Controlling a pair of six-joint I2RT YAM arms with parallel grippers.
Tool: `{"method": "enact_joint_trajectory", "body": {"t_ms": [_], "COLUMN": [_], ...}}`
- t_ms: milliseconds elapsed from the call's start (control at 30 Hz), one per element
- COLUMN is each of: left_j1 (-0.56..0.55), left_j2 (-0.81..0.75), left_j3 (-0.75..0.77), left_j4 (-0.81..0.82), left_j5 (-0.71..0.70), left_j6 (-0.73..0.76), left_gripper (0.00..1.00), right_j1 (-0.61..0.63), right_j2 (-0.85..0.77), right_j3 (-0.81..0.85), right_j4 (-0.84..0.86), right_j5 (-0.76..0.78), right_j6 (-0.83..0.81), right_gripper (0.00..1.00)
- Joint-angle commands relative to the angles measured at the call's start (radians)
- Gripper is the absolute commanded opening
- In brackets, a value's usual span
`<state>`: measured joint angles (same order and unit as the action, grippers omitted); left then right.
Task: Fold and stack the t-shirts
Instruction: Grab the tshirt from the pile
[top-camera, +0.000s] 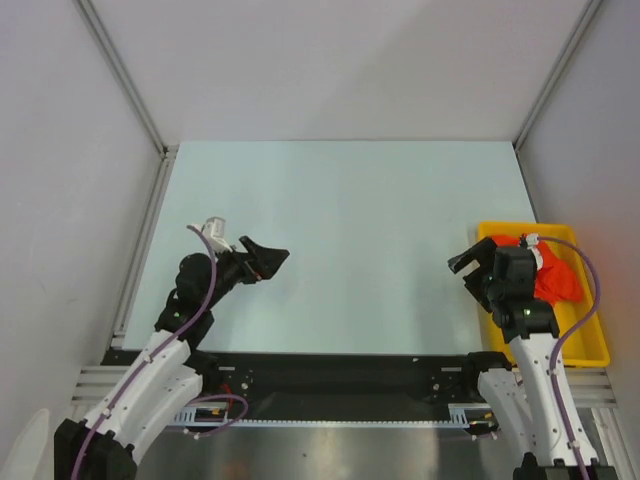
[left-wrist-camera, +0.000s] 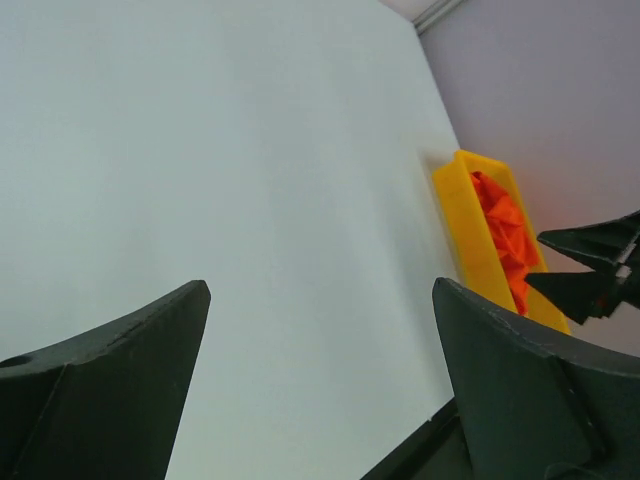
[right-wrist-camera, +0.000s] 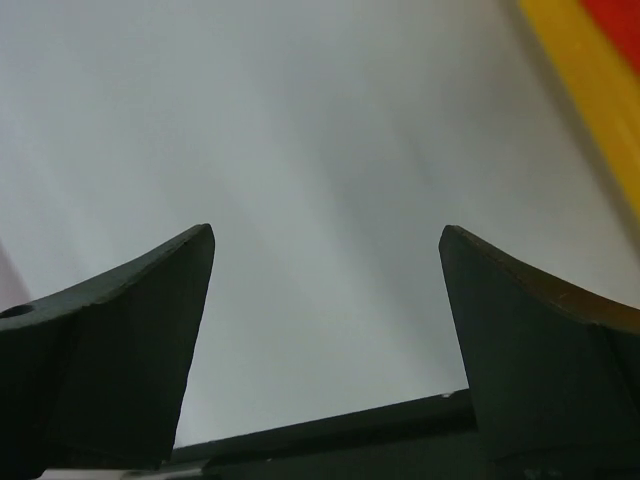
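Note:
An orange-red t-shirt (top-camera: 553, 278) lies crumpled inside the yellow tray (top-camera: 590, 350) at the table's right edge; the left wrist view shows the same t-shirt (left-wrist-camera: 503, 232) bunched in the tray (left-wrist-camera: 455, 205). My right gripper (top-camera: 468, 263) hovers just left of the tray, open and empty, its fingers (right-wrist-camera: 130, 340) spread wide over bare table. My left gripper (top-camera: 268, 258) is on the left side of the table, pointing right, open with nothing between its fingers (left-wrist-camera: 120, 380).
The pale table top (top-camera: 350, 220) is bounded by grey walls with metal rails on both sides. A black rail (top-camera: 330, 370) runs along the near edge between the arm bases. A strip of the tray's yellow rim (right-wrist-camera: 585, 70) shows in the right wrist view.

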<state>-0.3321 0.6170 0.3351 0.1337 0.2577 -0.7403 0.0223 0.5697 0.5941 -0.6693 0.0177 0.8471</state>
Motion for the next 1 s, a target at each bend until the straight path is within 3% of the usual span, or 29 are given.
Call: {"method": "enact_joint_trajectory", "body": {"t_ms": [0, 100, 233, 300, 433, 600, 767, 867, 967], "left_j1": [0.008, 0.01, 0.012, 0.013, 0.013, 0.011, -0.001, -0.001, -0.001], "left_j2": [0.067, 0.16, 0.274, 0.236, 0.224, 0.213, 0.224, 0.225, 0.227], "left_j3": [0.141, 0.256, 0.377, 0.361, 0.409, 0.444, 0.466, 0.47, 0.485], "left_j4": [-0.074, -0.201, -0.321, -0.26, -0.301, -0.261, -0.255, -0.259, -0.278], "left_j5": [-0.055, -0.202, -0.3, -0.276, -0.265, -0.078, -0.072, -0.069, -0.06], "left_j6": [0.103, 0.147, 0.197, 0.246, 0.352, 0.485, 0.565, 0.564, 0.542], "left_gripper": [1.0, 1.0, 1.0, 1.0, 1.0, 1.0, 1.0, 1.0, 1.0], "right_j1": [-0.005, -0.047, -0.176, -0.214, -0.316, -0.364, -0.418, -0.417, -0.42], "right_j2": [0.116, 0.246, 0.453, 0.563, 0.766, 0.918, 1.082, 1.13, 1.154], "right_j3": [0.15, 0.267, 0.406, 0.441, 0.522, 0.489, 0.447, 0.432, 0.444], "right_j4": [-0.118, -0.098, -0.096, -0.079, -0.14, -0.095, -0.073, -0.043, -0.038], "right_j5": [0.208, 0.2, 0.162, 0.257, 0.353, 0.533, 0.576, 0.579, 0.565], "right_j6": [-0.193, -0.316, -0.3, -0.273, -0.162, -0.115, -0.046, -0.039, -0.043], "right_gripper": [1.0, 1.0, 1.0, 1.0, 1.0, 1.0, 0.97, 0.93, 0.76]}}
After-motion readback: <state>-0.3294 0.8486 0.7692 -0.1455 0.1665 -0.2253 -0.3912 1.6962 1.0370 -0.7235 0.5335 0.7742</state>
